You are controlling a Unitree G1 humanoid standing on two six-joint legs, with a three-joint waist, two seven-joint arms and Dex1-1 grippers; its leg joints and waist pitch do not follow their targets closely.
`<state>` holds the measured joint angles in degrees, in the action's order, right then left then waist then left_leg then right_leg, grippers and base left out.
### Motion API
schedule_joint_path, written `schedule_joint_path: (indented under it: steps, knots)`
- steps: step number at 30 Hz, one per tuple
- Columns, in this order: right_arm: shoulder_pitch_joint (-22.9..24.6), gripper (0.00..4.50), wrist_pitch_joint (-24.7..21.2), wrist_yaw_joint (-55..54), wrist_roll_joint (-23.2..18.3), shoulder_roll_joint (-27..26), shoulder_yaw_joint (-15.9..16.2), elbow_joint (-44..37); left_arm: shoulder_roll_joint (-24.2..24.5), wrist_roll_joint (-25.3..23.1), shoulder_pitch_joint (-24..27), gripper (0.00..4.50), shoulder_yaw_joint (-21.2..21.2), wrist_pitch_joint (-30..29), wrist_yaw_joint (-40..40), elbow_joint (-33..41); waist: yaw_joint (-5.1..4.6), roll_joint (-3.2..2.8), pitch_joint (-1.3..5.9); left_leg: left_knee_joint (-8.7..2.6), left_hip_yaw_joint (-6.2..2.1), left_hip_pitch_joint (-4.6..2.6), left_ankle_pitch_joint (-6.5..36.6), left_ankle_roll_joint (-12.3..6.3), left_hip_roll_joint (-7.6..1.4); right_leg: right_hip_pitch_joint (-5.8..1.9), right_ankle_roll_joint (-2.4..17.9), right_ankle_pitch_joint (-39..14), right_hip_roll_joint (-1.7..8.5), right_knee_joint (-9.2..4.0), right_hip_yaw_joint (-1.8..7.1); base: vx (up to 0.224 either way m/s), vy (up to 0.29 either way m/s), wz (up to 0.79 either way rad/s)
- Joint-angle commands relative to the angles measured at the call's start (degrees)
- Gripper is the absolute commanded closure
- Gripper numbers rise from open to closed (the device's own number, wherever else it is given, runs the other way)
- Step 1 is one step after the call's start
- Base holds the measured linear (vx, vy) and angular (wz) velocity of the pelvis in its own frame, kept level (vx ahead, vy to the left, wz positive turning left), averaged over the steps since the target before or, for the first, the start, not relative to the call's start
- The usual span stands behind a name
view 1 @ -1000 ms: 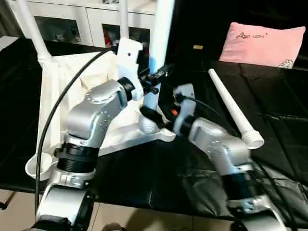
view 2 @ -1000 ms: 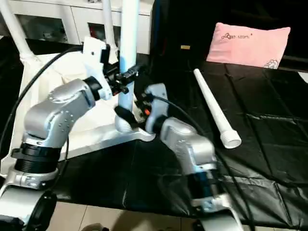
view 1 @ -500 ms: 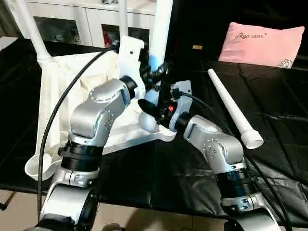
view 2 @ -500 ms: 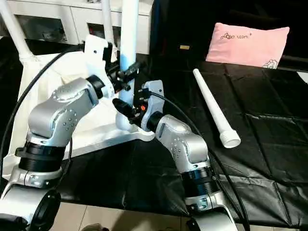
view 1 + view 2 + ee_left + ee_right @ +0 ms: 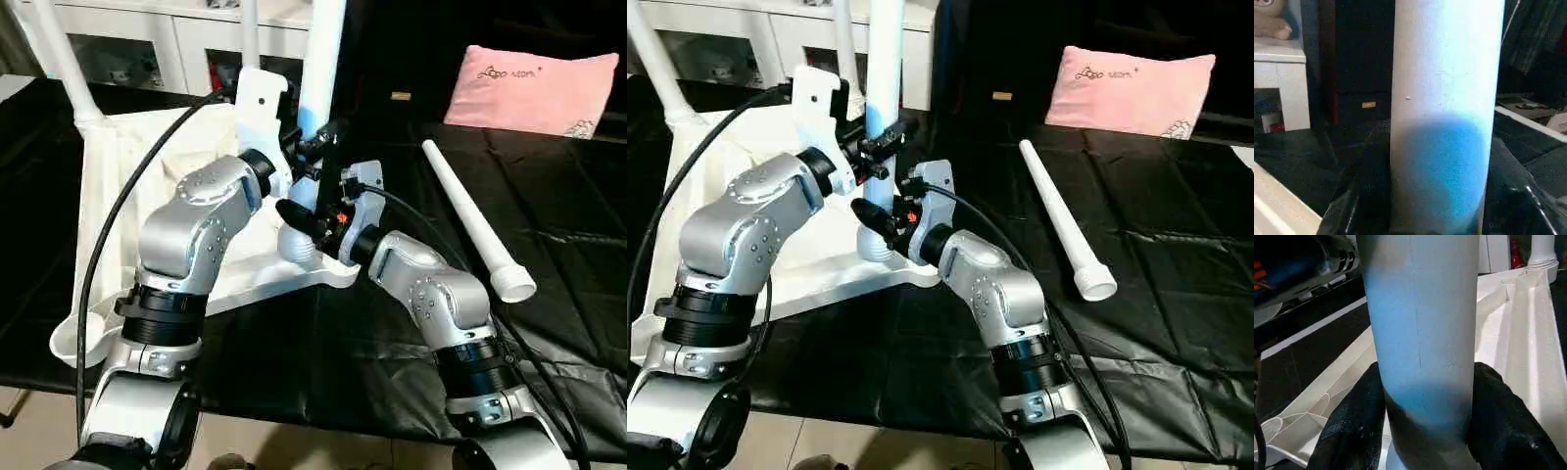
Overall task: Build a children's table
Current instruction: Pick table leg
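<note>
The white tabletop (image 5: 127, 166) lies upside down on the black-covered surface. Two legs (image 5: 61, 64) (image 5: 250, 29) stand in its far sockets. A third leg (image 5: 323, 59) stands upright at the near right corner socket. My left gripper (image 5: 318, 145) is shut on this leg partway up. My right gripper (image 5: 300, 219) is shut on it lower down, just above the socket. In the wrist views the leg (image 5: 1444, 122) (image 5: 1420, 323) sits tight between black fingers (image 5: 1352, 210) (image 5: 1352, 431). The fourth leg (image 5: 475, 220) lies loose on the black cloth to the right. The near left socket (image 5: 78, 338) holds nothing.
A pink pillow (image 5: 534, 88) rests at the back right. A white glass-door cabinet (image 5: 147, 49) stands behind the tabletop. The black cloth (image 5: 549, 225) spreads to the right around the loose leg. The table's front edge runs just below my arms.
My right arm has drawn its elbow in and its wrist has turned and risen slightly on the upright leg. The left gripper keeps its hold, shifted a little.
</note>
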<state>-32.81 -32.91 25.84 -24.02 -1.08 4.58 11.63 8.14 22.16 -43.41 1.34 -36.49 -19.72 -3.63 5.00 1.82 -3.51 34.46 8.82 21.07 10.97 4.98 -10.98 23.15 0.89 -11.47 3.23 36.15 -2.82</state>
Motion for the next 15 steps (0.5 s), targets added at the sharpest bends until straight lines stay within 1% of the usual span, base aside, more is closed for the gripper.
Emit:
schedule_joint_path:
  steps: [1,2,5,7,8,9,10,11,12,13,14,15]
  knots:
    - [-0.5,2.51,0.9,1.1,-1.1,1.0,-2.2,-0.1,-0.5,3.6,-2.1,1.92,2.1,-0.9,-1.1,0.7,-0.13,-0.53,4.31,-3.65,0.25,-0.28,3.3,1.42,-1.2,-4.04,11.1,1.9,3.82,-3.32,2.69,0.0,0.0,0.0]
    - [-0.3,2.51,0.7,3.6,-2.0,2.0,-1.9,-1.1,-0.3,4.8,-2.3,1.92,2.9,-1.6,-1.8,0.7,-0.06,-0.52,4.24,-3.73,0.22,-0.26,3.3,1.32,-1.27,-3.95,11.2,1.5,3.86,-3.41,2.71,0.0,0.0,0.0]
    - [0.0,2.61,-0.2,6.6,-3.9,3.1,-2.2,-2.6,0.1,5.9,-2.8,1.5,4.2,-3.1,-2.5,0.0,0.01,-0.48,4.28,-3.67,0.23,-0.25,3.5,0.8,-1.24,-4.09,11.0,1.1,3.81,-3.42,2.67,0.0,0.0,0.0]
    - [0.2,2.62,-1.0,9.6,-5.4,4.5,-2.5,-3.7,1.3,9.8,-2.8,1.51,5.2,-6.6,-6.5,-0.2,-0.06,-0.33,4.29,-3.58,0.29,-0.25,3.3,0.48,-1.15,-4.08,11.1,0.9,3.78,-3.42,2.66,0.0,0.0,0.0]
    - [0.2,2.62,-1.3,10.7,-5.9,5.0,-2.6,-4.0,1.7,11.7,-2.7,1.45,5.8,-8.1,-8.3,-0.1,0.06,-0.39,4.24,-3.58,0.3,-0.22,2.8,0.14,-1.11,-4.06,11.3,1.0,3.76,-3.38,2.65,0.0,0.0,0.0]
    - [0.3,2.62,-2.0,12.6,-6.9,5.8,-2.7,-4.3,1.7,14.2,-2.7,1.45,7.1,-9.5,-9.8,-0.4,0.0,-0.4,4.26,-3.6,0.27,-0.15,2.7,0.07,-1.14,-4.11,11.6,1.2,3.73,-3.32,2.6,0.0,0.0,0.0]
    - [0.3,2.62,-2.0,12.6,-6.9,5.8,-2.7,-4.3,1.7,14.2,-2.7,1.4,7.1,-9.5,-9.8,-0.4,0.04,-0.41,4.28,-3.52,0.32,-0.27,2.7,-0.01,-1.13,-4.06,11.8,1.3,3.71,-3.34,2.59,0.0,0.0,0.0]
    - [0.4,2.62,-2.4,14.6,-7.6,6.7,-2.7,-4.6,2.0,15.7,-2.7,1.37,7.9,-10.5,-11.1,-0.8,0.03,-0.44,4.3,-3.53,0.26,-0.2,2.4,-0.16,-1.22,-4.03,12.3,1.9,3.72,-3.27,2.57,0.0,0.0,0.0]
    - [0.6,2.62,-3.6,19.3,-9.4,9.1,-2.5,-5.4,3.6,18.0,-2.4,1.37,7.9,-12.5,-15.0,-1.5,0.01,-0.39,4.27,-3.48,0.35,-0.22,2.7,-0.45,-1.01,-4.14,12.5,1.6,3.63,-3.36,2.53,0.0,0.0,0.0]
    - [0.7,2.62,-4.3,21.9,-10.2,10.5,-2.3,-5.8,4.2,19.6,-2.3,1.37,7.8,-13.9,-17.2,-1.7,0.18,-0.42,4.22,-3.52,0.35,-0.26,3.2,-0.86,-1.07,-4.15,12.4,0.7,3.62,-3.49,2.55,0.0,0.0,0.0]
    - [0.7,2.62,-4.3,21.9,-10.2,10.5,-2.3,-5.8,4.2,19.6,-2.3,1.37,7.8,-13.9,-17.2,-1.7,0.18,-0.42,4.22,-3.52,0.35,-0.26,3.2,-0.86,-1.07,-4.15,12.4,0.7,3.62,-3.49,2.55,0.0,0.0,0.0]
    - [0.7,2.62,-4.8,23.5,-10.7,11.3,-2.1,-6.1,4.6,20.6,-2.3,1.37,7.8,-14.7,-18.6,-1.9,0.26,-0.49,4.34,-3.45,0.3,-0.31,2.8,-1.06,-1.14,-4.13,12.6,1.1,3.63,-3.35,2.51,0.0,0.0,0.0]
